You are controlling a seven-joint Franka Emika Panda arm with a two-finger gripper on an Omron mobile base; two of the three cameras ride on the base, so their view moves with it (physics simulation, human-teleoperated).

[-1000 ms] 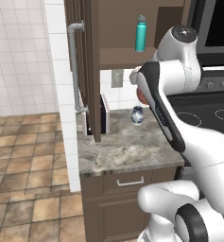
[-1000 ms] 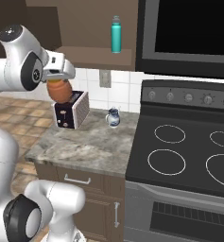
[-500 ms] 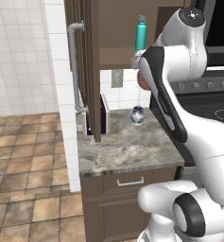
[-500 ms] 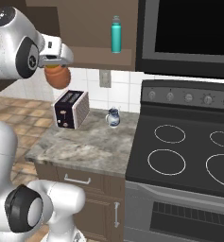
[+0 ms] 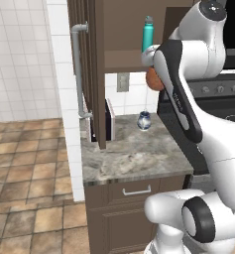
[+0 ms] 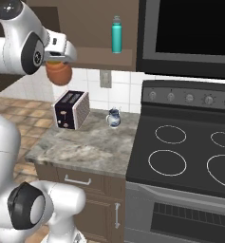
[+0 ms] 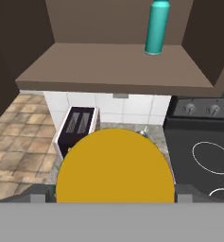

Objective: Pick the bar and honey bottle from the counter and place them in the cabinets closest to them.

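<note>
The hand point(image 6: 58, 60) grips the honey bottle point(image 6: 59, 72), fingers spread wide around its yellow lid, jar hanging upright below the hand. In the hand view the lid point(image 7: 114, 165) sits between the fingertips, and the cabinet shelf point(image 7: 108, 71) lies ahead and above it. So the bottle is in the air, just below and in front of the shelf edge, well above the tabletop point(image 5: 134, 154).

Likely next move: lift a bit more and push forward onto the shelf, jar kept upright.

Relative to the shelf: teal bottle point(image 6: 116, 34) stands on it toward the stove side, apart from the hand's line. The open cabinet door point(image 5: 91, 69) with its grey handle point(image 5: 78, 69) hangs at the shelf's other side. Below the shelf, toaster point(image 6: 71, 109) and small jug point(image 6: 113, 117) on the tabletop, well clear. Shelf lip looks like the main thing to catch the jar. No bar visible.
</note>
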